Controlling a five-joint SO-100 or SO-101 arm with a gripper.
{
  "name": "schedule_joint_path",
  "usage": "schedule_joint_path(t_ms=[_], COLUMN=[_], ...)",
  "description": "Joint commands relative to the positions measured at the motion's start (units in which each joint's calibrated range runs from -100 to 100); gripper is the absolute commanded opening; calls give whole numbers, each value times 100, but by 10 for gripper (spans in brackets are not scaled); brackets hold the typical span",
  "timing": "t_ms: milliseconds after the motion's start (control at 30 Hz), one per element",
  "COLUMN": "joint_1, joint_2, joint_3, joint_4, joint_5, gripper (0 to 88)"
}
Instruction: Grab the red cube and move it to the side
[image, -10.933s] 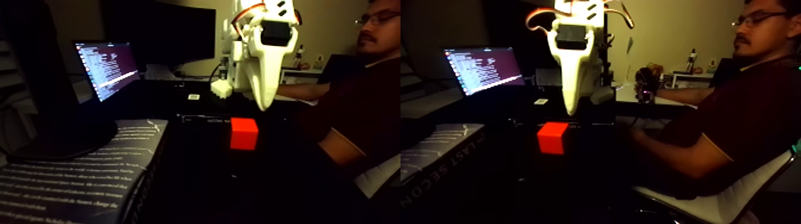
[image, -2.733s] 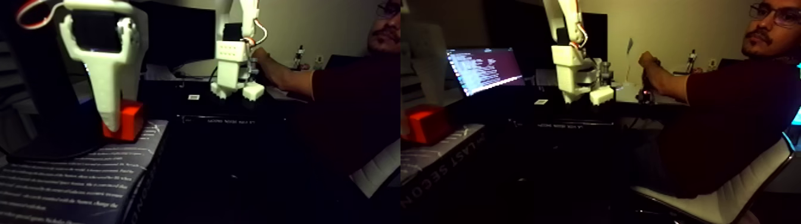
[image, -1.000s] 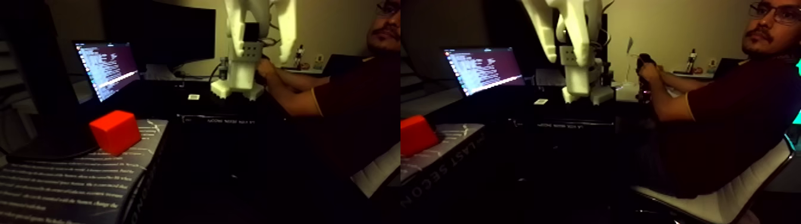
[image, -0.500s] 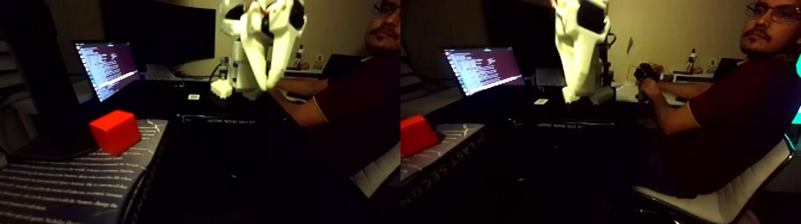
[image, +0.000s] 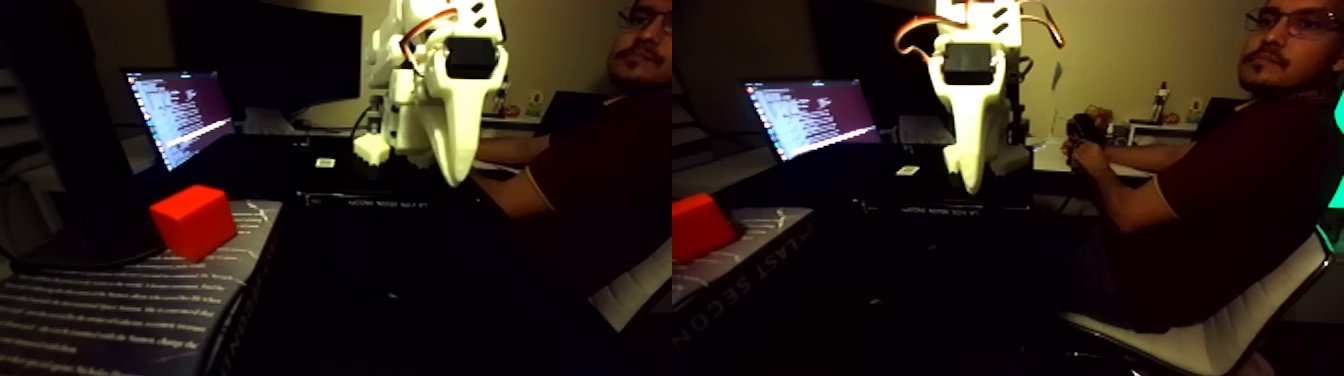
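Note:
The fixed view holds two side-by-side pictures of the same scene. The red cube (image: 193, 221) rests tilted on a grey book (image: 120, 300) at the left; in the right-hand picture the cube (image: 697, 227) is cut by that picture's left edge. My white gripper (image: 455, 178) hangs pointing down over the dark table, well to the right of the cube and apart from it. Its fingers meet in one tip with nothing between them. The right-hand picture shows the gripper (image: 970, 186) in the same pose.
A lit laptop (image: 180, 112) and a dark monitor (image: 270, 55) stand behind the book. A person (image: 1230, 190) sits on a chair at the right, with a hand on a small device on a side desk. The table in front of the arm is dark.
The cube has stayed on the book over the last second. The arm has swung back to the middle, and the gripper has come down from raised to pointing straight down, fingers together.

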Motion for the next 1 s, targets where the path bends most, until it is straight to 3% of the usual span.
schedule_joint_path(t_ms=[0,967], joint_1=[201,335], joint_2=[-17,-17], joint_3=[0,9], joint_4=[-58,-83], joint_5=[-86,-49], gripper=[6,6])
